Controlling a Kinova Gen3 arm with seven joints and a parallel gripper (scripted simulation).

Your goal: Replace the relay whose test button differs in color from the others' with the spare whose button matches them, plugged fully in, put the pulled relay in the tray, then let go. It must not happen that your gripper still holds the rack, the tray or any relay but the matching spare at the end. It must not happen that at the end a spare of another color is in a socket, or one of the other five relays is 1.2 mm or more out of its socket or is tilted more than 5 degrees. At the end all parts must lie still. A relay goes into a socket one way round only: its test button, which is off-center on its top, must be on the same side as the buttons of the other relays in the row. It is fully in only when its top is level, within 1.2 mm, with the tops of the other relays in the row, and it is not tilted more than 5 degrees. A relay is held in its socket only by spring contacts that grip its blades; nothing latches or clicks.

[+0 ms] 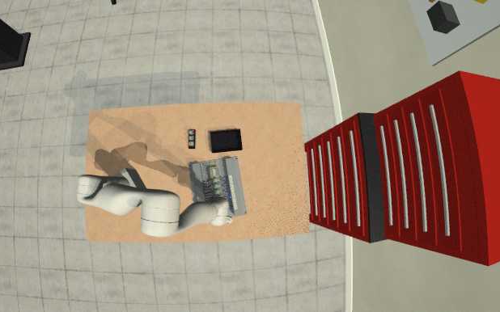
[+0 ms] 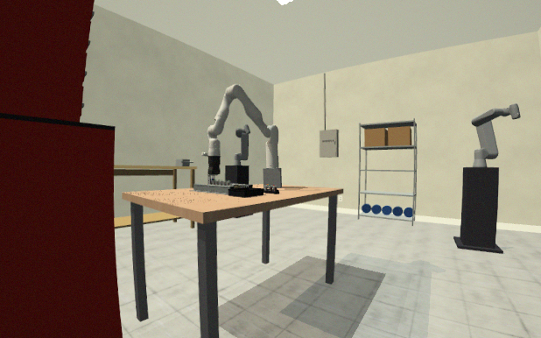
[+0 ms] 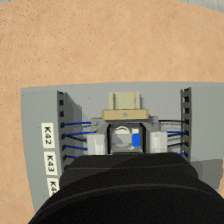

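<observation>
The grey relay rack (image 1: 218, 183) lies on the wooden table, with a row of relays (image 1: 213, 178) down its middle; several show green buttons. My gripper (image 3: 125, 133) stands straight down over the near end of the row and is shut on the relay with the blue button (image 3: 125, 139), its pale fingers on either side of it. This relay sits in its socket. In the overhead view the wrist (image 1: 220, 207) hides it. Three spare relays (image 1: 192, 138) stand in a short row beyond the rack. The black tray (image 1: 226, 140) is beside them, empty.
Wire ducts (image 3: 67, 125) and blue wires flank the relay row; labels K42 and K43 (image 3: 47, 150) run along the rack's left side. A beige block (image 3: 125, 100) sits beyond the gripped relay. A red tool cabinet (image 1: 413, 170) stands past the table's right edge.
</observation>
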